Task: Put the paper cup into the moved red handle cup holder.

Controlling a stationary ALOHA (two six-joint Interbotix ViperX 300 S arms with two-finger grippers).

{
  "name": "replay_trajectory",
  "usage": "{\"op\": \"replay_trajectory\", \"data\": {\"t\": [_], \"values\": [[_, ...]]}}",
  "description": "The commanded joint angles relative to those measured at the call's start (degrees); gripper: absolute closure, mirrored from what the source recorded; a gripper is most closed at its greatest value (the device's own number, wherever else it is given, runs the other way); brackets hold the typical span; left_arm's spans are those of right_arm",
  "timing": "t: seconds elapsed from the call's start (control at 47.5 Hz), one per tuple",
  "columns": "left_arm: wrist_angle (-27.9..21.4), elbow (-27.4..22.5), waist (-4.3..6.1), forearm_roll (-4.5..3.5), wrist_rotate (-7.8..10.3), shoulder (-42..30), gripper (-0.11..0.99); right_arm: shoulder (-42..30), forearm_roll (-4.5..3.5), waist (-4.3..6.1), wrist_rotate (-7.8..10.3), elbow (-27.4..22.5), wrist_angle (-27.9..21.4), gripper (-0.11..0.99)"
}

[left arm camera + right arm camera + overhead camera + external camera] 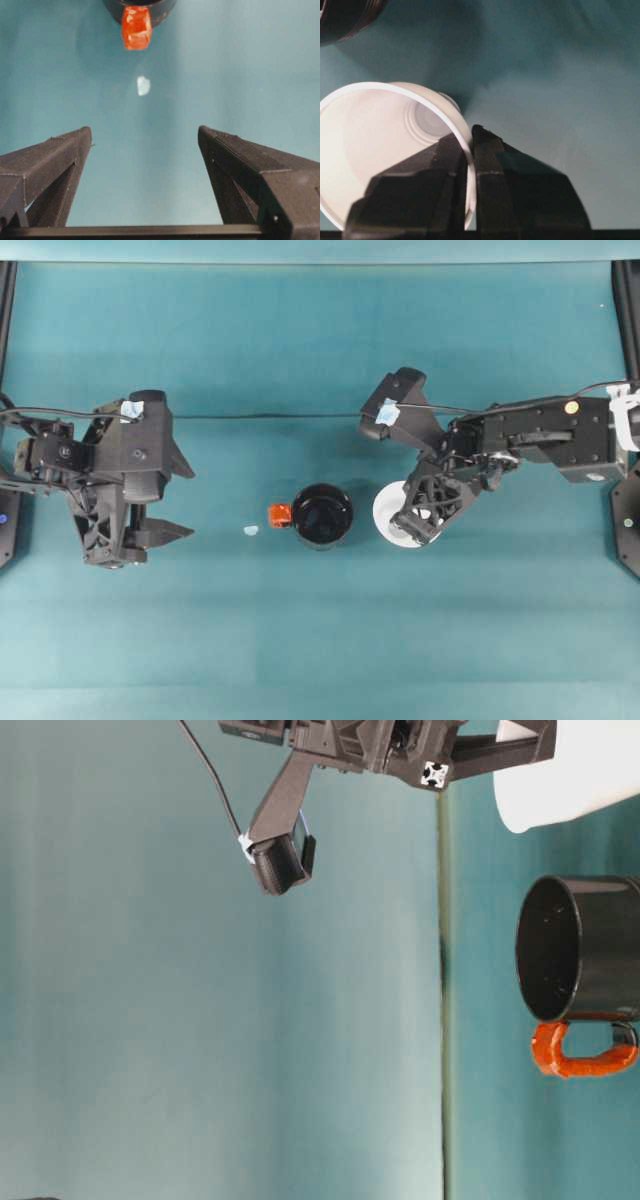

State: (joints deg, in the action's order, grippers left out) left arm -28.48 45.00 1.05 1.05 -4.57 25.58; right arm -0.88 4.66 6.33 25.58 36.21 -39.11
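The white paper cup is just right of the red handle cup holder, a glossy black cup whose red handle points left. My right gripper is shut on the cup's rim, one finger inside the wall and one outside, as the right wrist view shows. There the paper cup looks tilted, with the holder at the top left. From table level the paper cup stands beside the holder. My left gripper is open, well left of the holder.
A small pale scrap lies on the teal table just left of the red handle, also seen from the left wrist as a scrap ahead of the open fingers. A dark seam runs across the table behind the arms.
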Motion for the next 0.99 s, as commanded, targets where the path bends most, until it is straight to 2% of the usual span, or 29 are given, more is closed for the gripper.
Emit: {"op": "replay_trajectory", "data": {"t": [0.0,0.148,0.316,0.443,0.59,0.759,0.843,0.969], "values": [[0.4,-0.5,0.09,0.09,0.00,0.3,-0.08,2.1,0.26,0.18,-0.44,-1.1,-1.3,0.97],[0.4,-0.5,0.09,0.09,0.00,0.3,-0.08,5.4,0.26,0.35,-0.18,-4.3,-6.0,0.97],[0.5,-0.6,0.09,0.09,0.00,0.3,-0.08,9.7,-0.09,1.67,-0.35,-9.7,-13.5,0.97],[0.5,-0.7,0.09,0.09,-0.09,0.3,-0.08,10.7,-0.09,1.76,-0.44,-11.9,-16.8,0.97],[0.5,-0.6,0.09,0.09,-0.09,0.3,-0.08,10.5,0.00,1.67,-0.18,-12.7,-17.2,0.97],[0.5,-0.7,0.09,0.09,-0.09,0.4,-0.08,8.3,0.09,1.23,-0.18,-16.6,-14.4,0.97],[0.5,-0.9,0.09,0.09,-0.09,0.4,-0.08,5.8,-0.35,0.97,-0.70,-20.3,-14.0,0.97],[0.6,-0.9,0.09,0.09,-0.09,0.4,-0.08,2.0,-2.37,0.26,-0.97,-25.0,-14.9,0.97]]}}
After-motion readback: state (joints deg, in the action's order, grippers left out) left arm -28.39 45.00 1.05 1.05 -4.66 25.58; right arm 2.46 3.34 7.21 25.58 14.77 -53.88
